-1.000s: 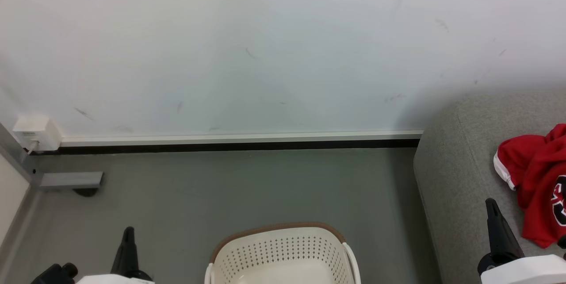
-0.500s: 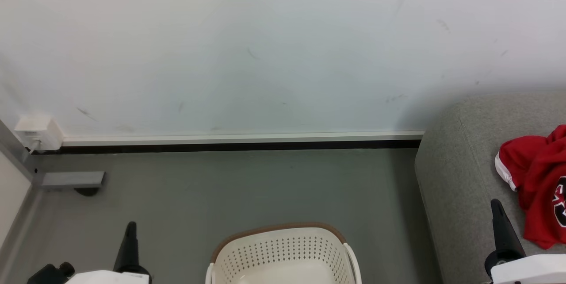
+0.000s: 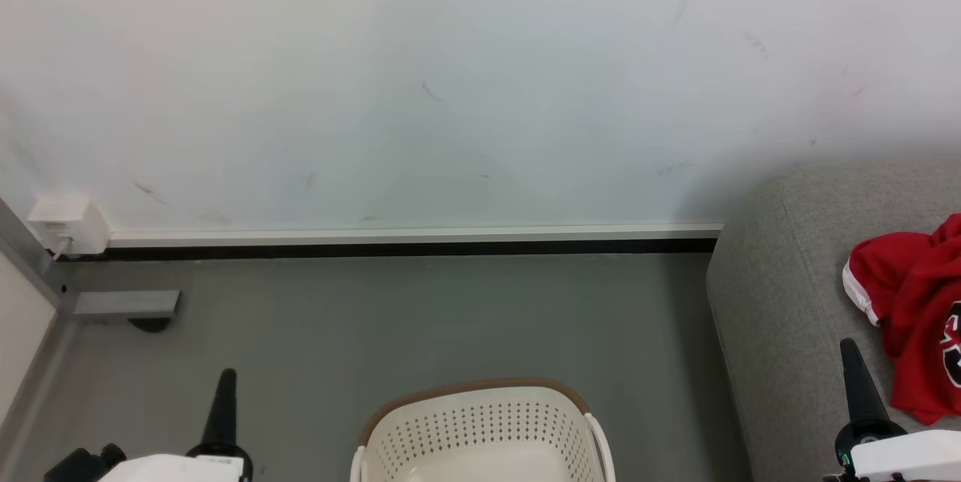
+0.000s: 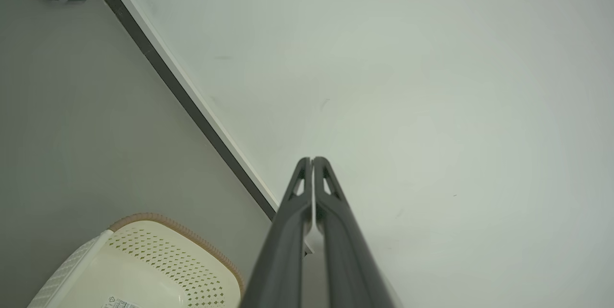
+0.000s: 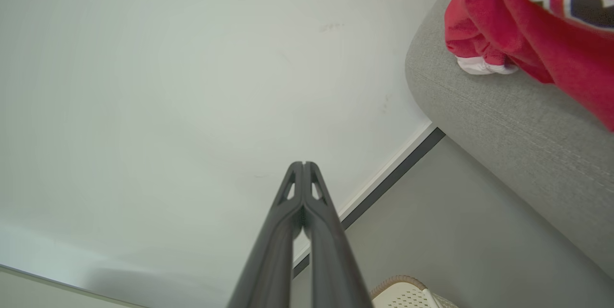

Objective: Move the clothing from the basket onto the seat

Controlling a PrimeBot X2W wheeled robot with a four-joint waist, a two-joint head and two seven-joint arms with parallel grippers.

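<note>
At far right of the frame the clothing lies heaped on the seat. The basket, bottom centre, looks empty, so the left end effector and right end effector sit closed, holding nothing.

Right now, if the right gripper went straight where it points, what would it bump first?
Probably the plain white wall. The shut right gripper aims at it, missing the grey fabric sofa. Depth is unclear.

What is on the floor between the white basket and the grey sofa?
Nothing. In the head view, the grey floor between the basket and the sofa is bare.
</note>
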